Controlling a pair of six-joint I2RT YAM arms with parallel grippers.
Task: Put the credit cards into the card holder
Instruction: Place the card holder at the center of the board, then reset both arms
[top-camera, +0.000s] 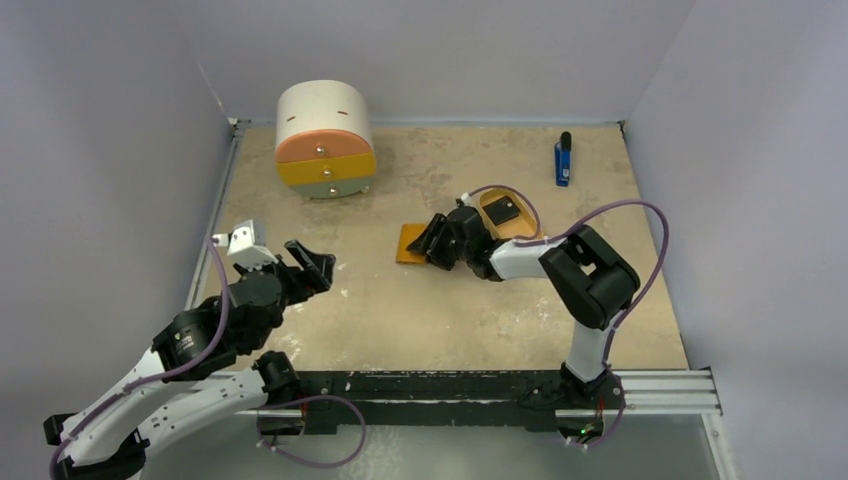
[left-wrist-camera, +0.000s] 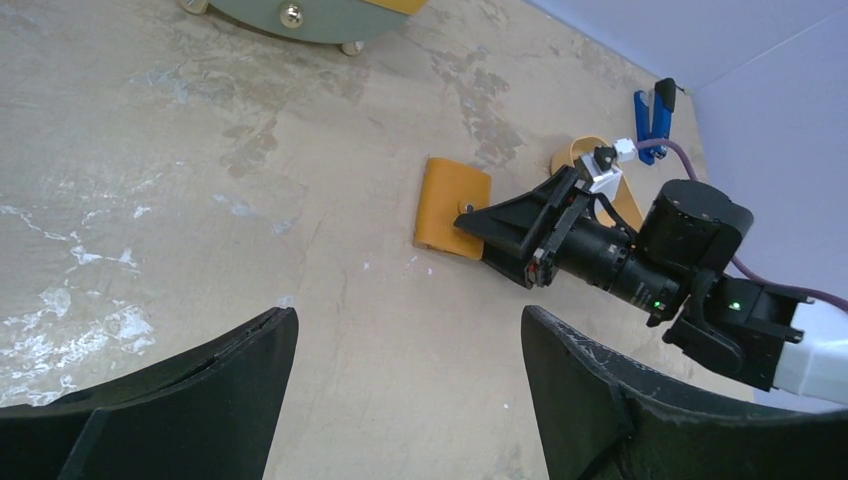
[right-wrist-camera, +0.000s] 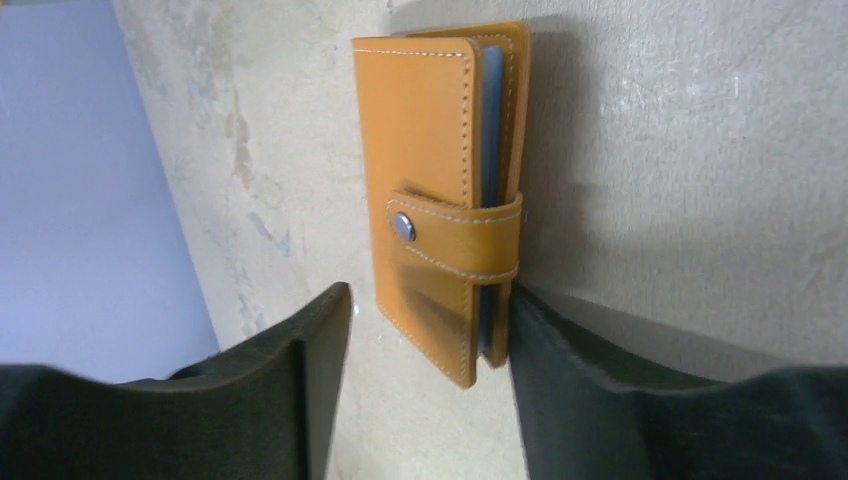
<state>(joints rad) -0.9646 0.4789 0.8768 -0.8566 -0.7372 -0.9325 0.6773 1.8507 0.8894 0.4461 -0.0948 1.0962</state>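
Beige, scuffed tabletop boxed in by pale lilac walls: at the lower left of the overhead view the left gripper (top-camera: 312, 264) hovers over bare table with its jaws spread wide and nothing between them, well apart from the work. Mid-frame, the right gripper (top-camera: 432, 240) lies low at the card holder (top-camera: 412, 243), an orange-tan wallet flat on the table; its own camera shows the jaws parted on either side of the wallet's near end, one finger (right-wrist-camera: 300, 360) clear of the leather by a visible gap, so nothing is pinched. The holder is folded shut, its strap fastened by a silver snap (right-wrist-camera: 402, 226) over the grey-blue pockets. Judged from this, the step in hand is letting go of the shut holder, and whether any card has gone in cannot be seen; the next move is likely drawing the right arm back from the wallet. Just beyond the right wrist, one black credit card (top-camera: 503, 211) rests in a tan oval tray (top-camera: 519, 226); any others cannot be made out. Farther back stand a round drawer cabinet (top-camera: 325, 140) at upper left and a blue-and-black stapler (top-camera: 563, 160) at upper right. No brand, label or writing can be read anywhere.
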